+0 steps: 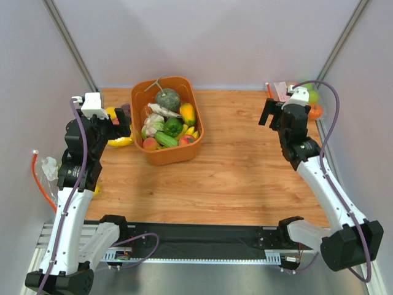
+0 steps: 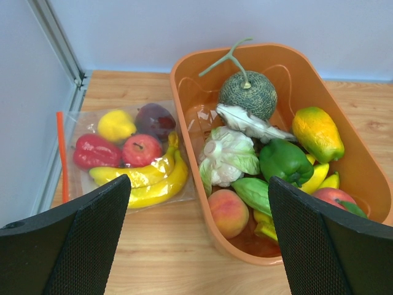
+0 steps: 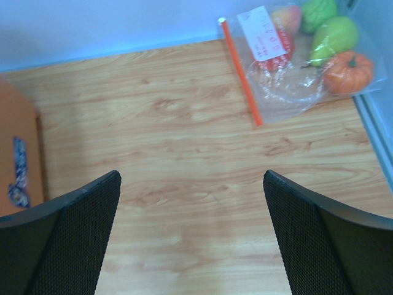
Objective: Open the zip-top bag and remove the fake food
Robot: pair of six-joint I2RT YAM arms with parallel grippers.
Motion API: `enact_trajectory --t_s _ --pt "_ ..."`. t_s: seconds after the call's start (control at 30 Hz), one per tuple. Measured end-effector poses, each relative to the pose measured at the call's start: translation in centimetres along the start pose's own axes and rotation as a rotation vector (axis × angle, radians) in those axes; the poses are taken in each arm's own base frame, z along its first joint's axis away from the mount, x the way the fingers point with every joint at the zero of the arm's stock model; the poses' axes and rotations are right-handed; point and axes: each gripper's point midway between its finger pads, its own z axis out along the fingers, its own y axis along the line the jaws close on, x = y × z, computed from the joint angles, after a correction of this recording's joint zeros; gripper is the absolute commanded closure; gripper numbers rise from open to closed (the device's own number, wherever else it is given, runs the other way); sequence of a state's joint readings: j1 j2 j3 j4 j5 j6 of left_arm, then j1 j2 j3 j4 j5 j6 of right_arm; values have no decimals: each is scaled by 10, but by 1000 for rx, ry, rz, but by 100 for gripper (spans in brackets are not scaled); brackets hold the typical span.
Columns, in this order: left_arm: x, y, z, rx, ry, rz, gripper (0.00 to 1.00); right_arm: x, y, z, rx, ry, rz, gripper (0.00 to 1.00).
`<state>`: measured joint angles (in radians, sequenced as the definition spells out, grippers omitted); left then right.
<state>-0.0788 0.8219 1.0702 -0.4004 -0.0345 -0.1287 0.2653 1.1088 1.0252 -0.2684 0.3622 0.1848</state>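
Robot arms stand over a wooden table (image 3: 184,123), both end effectors spread wide and grasping nothing. The right end effector (image 3: 190,178) hovers above bare wood, well apart from the zip-top bag (image 3: 288,86). The bag lies flat in the far right corner of the table, with its red-orange zip strip (image 3: 241,72) facing the open wood and a white label (image 3: 265,34) on top. The fake food (image 3: 348,72) shows through the plastic: an orange piece, green pieces and a peach-red one, all apparently sealed inside. The left end effector (image 2: 199,181) hangs near an orange bin (image 2: 184,80) full of other toy produce. Beside the bin lies a second clear bag (image 2: 129,153) holding a banana (image 2: 156,181). The chief risk appears to be confusion, since the left arm is nearest the wrong bag and may seize it. The task's bag is thin film lying flat, so fingers could slip off, or pinch both walls together and keep the mouth closed. Its corner position leaves little room, and a push may slide it toward the table's edge. A one-sided pull would probably drag the whole bag rather than part the zip.
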Motion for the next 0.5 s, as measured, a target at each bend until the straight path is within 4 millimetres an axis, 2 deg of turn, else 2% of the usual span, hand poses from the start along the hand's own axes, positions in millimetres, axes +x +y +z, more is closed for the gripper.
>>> enact_trajectory --t_s 0.27,0.37,0.5 --pt "0 -1 0 4 0 1 1 -6 -46 66 143 51 12 0" --pt "0 -1 0 4 0 1 1 1 -61 100 183 88 4 0" --pt "0 -1 0 8 1 1 1 14 -92 156 243 160 16 0"
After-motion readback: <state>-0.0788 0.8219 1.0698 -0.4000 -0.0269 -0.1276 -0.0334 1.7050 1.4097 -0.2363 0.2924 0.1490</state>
